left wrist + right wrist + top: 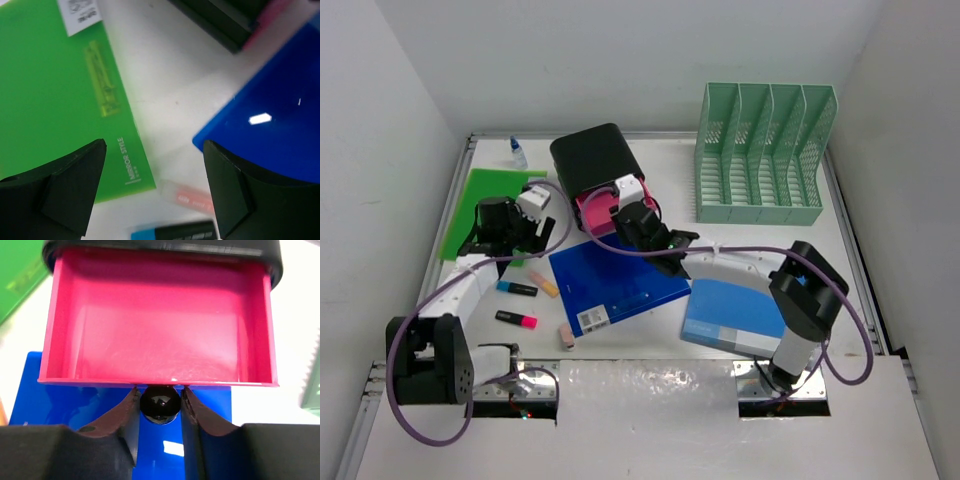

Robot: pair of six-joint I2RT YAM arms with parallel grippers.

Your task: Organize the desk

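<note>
The white desk (672, 185) holds a black drawer box (592, 158) whose pink drawer (160, 325) is pulled out and empty. My right gripper (159, 390) is shut on the drawer's black round knob (160, 404), above a dark blue folder (618, 285). In the top view that gripper (620, 218) sits at the drawer's front. My left gripper (155, 170) hangs open over bare desk (165, 90) between the green folder (50, 100) and the blue folder (280, 115). A peach highlighter (192, 196) and a blue highlighter (175, 232) lie just below it.
A green slotted file rack (760, 155) stands at the back right. A light blue folder (740, 315) lies by the right arm's base. A pink highlighter (516, 320), an eraser (566, 337) and a small bottle (518, 152) are on the left side.
</note>
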